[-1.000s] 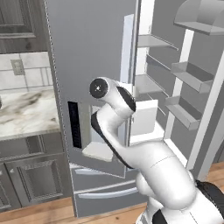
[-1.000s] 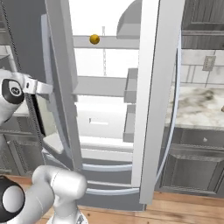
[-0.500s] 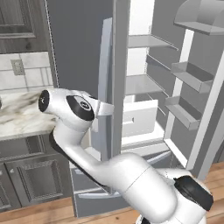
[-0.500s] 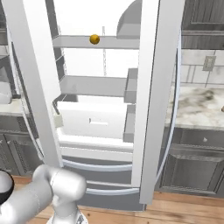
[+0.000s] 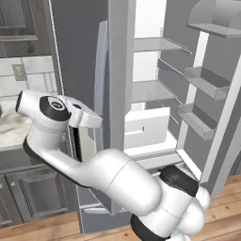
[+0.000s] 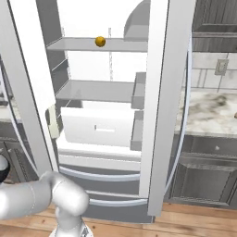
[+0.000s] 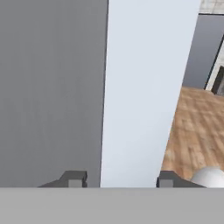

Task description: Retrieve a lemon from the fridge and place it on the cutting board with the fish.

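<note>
Left door swung wider than a second ago; fridge (image 6: 99,129) open, lemon (image 6: 100,41) exposed upper left. Gripper (image 7: 118,178) jaws apart astride door edge.

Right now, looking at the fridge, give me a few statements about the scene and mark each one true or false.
1. The lemon sits on the top shelf inside the fridge. True.
2. The gripper holds the lemon. False: its fingers stand apart with nothing gripped, close to the door's edge.
3. Both fridge doors are shut. False: the doors are swung open, showing the white interior.
4. A marble counter runs beside the fridge. True.
5. The lemon lies in the white drawer. False: it is on the shelf above.
</note>
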